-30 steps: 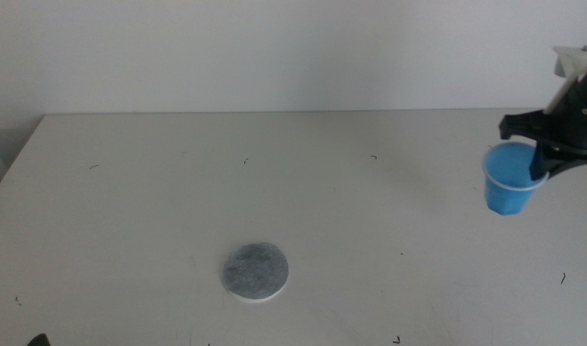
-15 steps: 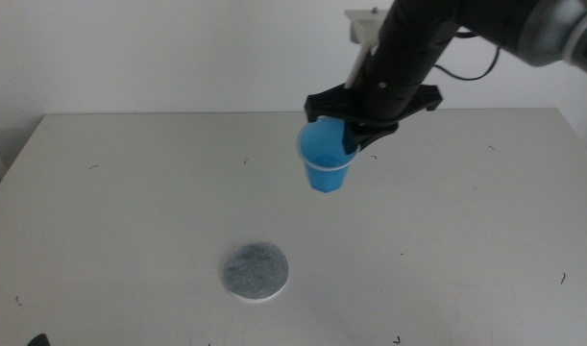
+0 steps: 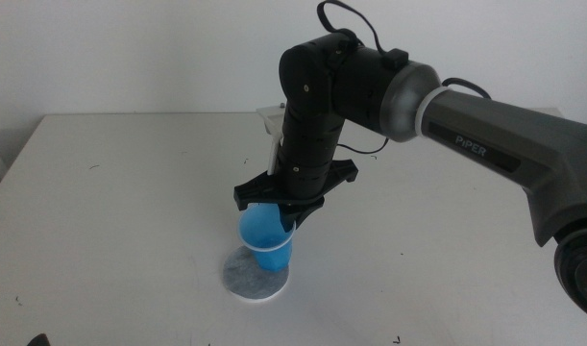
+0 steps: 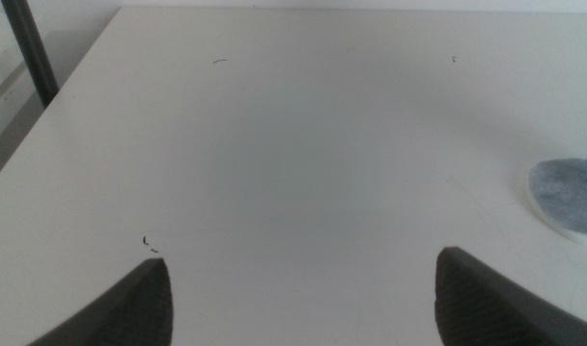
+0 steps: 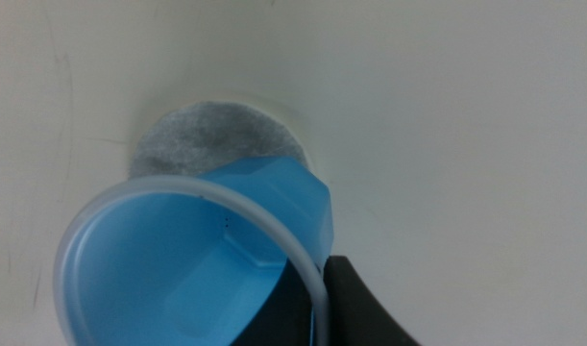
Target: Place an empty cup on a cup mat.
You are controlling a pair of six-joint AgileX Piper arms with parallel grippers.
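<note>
- Blue cup [image 3: 265,236] is being held at its rim by the right gripper [image 3: 291,205] in the middle view, tilted over the grey cup mat [image 3: 256,274] on the table [image 3: 130,192].
- Only the mat's edge [image 4: 569,197] is being shown in the left wrist view, beyond the left gripper [image 4: 303,288], whose jaws are being kept wide apart.
- One jaw inside the cup [image 5: 192,259] is being revealed in the right wrist view.

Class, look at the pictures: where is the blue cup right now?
In the middle view the cup hangs tilted in the right gripper, low and left of centre, over the grey mat; whether it touches is unclear.
</note>
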